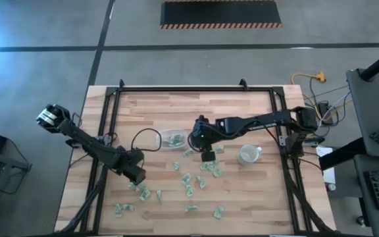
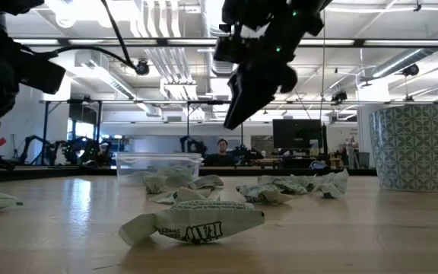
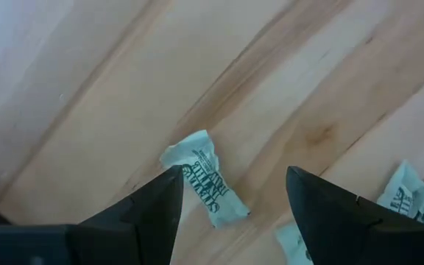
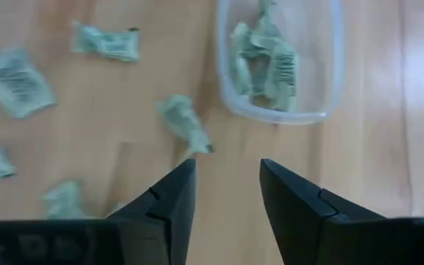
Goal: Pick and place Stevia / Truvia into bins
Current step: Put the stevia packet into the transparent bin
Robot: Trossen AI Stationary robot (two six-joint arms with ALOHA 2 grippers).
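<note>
Table (image 1: 255, 191): pale wood planks, visible grain, smooth with slight sheen. Packets (image 3: 206, 188): crinkled matt paper, printed. Tub (image 4: 322, 73): clear, smooth plastic. Cup (image 2: 411, 146): patterned, matt surface. Left gripper (image 3: 230, 202) fingers (image 3: 149, 213): dark, matt.

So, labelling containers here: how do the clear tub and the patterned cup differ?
The clear tub is shallow, see-through and holds packets; the patterned cup is taller, opaque and apparently empty. The tub lies mid-table, the cup farther right. Both stand upright on the table.
</note>
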